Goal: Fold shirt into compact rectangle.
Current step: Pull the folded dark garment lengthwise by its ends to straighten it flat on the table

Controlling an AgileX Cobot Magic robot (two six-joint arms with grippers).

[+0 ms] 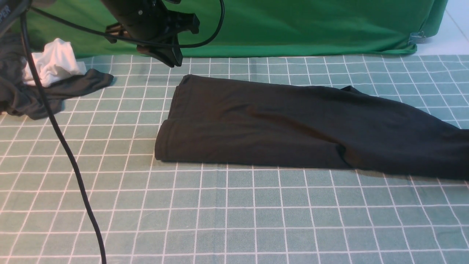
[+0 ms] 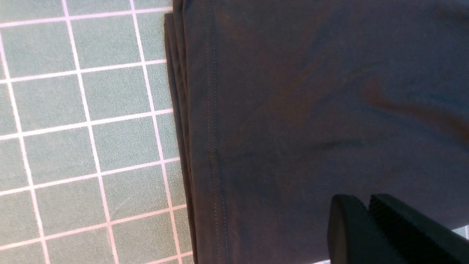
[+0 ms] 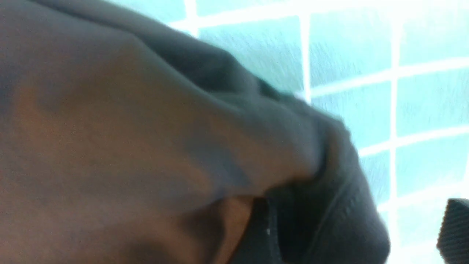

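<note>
My left gripper (image 2: 368,200) is clenched, fingertips together, with no cloth between them; it hangs over the shirt's hemmed end. My right gripper (image 3: 357,225) is released, its fingers spread wide with a bunched end of cloth lying between them, unpinched. One of those dark fingers shows against the fabric (whether it actually touches, I can't tell), and the other is over the bare grid.

That cloth is the large black soft-knit shirt (image 1: 278,121). It lies as a long strip across the mat, from left of the middle to beyond the right edge of the front view. Its left end is fairly straight, and there my left wrist view shows a double row of stitching with several layered edges stacked beside it. The near edge runs nearly straight at first, then comes to a small dark tuck near the middle of the strip; from there on, the cloth slants toward my right side. A soft crease crosses the upper layer.

Beneath is the grey-green mat with white grid lines (image 1: 238,223). At the far left sit a dark grey garment (image 1: 14,84) and a crumpled white cloth (image 1: 55,62). A black cable (image 1: 67,146) loops down on my left (rather close to the camera), and a green cloth (image 1: 293,25) spans the back, with a metal clip (image 1: 417,37) toward its right end.
</note>
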